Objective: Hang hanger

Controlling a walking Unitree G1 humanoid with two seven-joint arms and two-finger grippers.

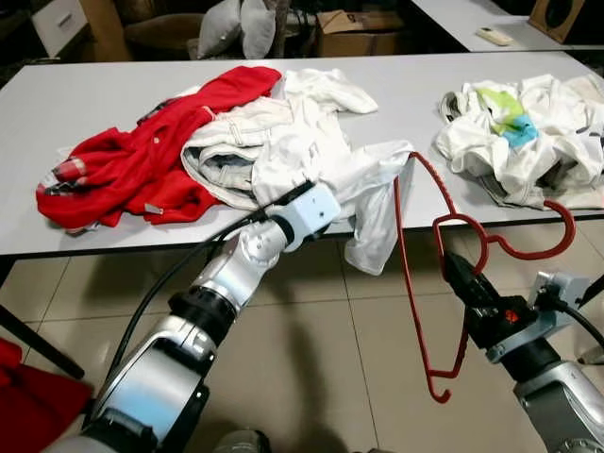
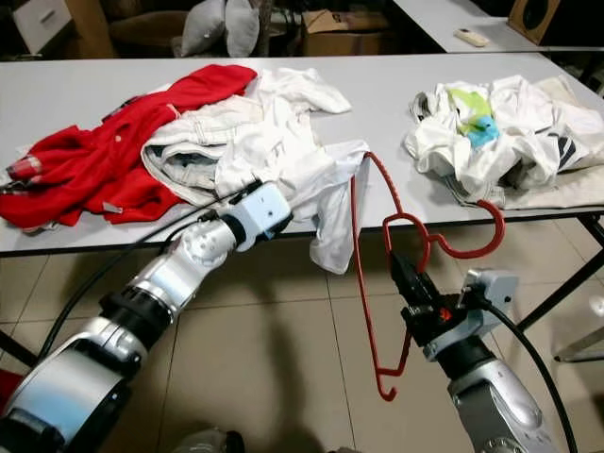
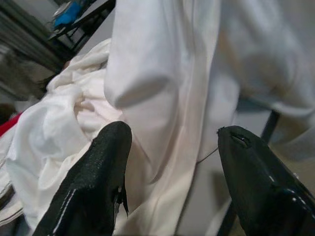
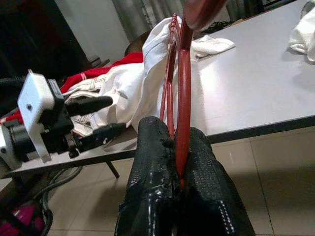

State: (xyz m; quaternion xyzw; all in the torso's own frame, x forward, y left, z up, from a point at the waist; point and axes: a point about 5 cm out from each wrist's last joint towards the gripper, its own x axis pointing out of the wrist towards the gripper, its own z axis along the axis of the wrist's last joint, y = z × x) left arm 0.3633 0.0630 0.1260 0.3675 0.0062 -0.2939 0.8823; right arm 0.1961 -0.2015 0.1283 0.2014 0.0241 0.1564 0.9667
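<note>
A long grey table (image 1: 57, 104) carries heaps of clothes. The thin red wire hanger (image 1: 425, 283) hangs at its front edge, clamped between the right gripper (image 1: 460, 274) fingers. At nine o'clock, the left gripper (image 3: 170, 147) is spread around the white cotton shirt (image 1: 311, 156).

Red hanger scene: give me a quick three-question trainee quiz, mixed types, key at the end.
1. True or false: the right gripper is shut on the red hanger.
2. The left gripper is: A) clamped on the red garment B) open at the white shirt C) hanging idle
3. Fill in: one end of the hanger is tucked into the ___ shirt.

Key: 1 true; 2 B; 3 white
</note>
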